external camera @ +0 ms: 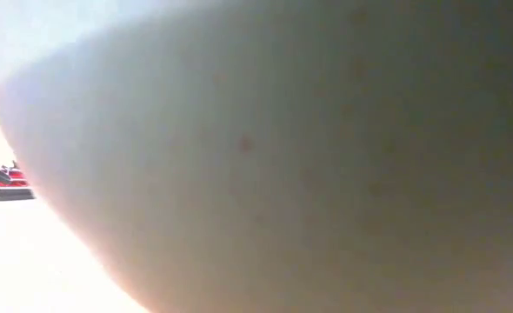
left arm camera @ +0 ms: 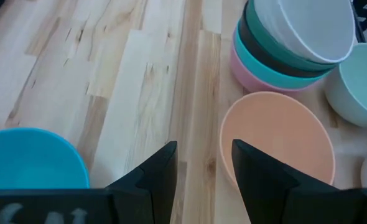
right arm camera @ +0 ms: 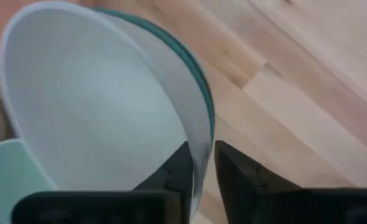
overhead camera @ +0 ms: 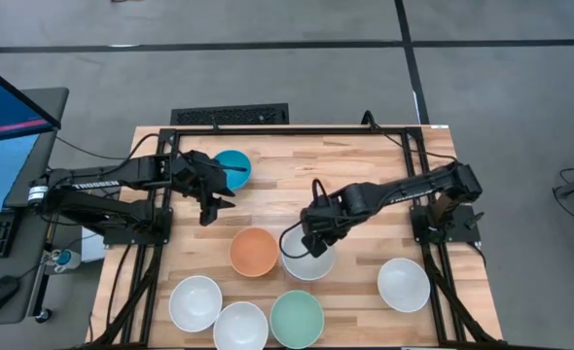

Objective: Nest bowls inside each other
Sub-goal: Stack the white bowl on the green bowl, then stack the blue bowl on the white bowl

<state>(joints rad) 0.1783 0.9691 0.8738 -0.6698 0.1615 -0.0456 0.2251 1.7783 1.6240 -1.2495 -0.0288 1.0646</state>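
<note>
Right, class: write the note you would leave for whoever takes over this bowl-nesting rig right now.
Right gripper: opening, fingers slightly parted around the rim of the top white bowl of the stack.
Left gripper: open, empty, between the blue bowl and the orange bowl.
Done: the stack holds pink, turquoise, black, dark green and white bowls.
Left: nest blue, orange, mint green bowl and three loose white bowls along the front edge.

Both arms are dark, with black cables along them; the left arm (overhead camera: 102,182) carries white letters on its side.
</note>
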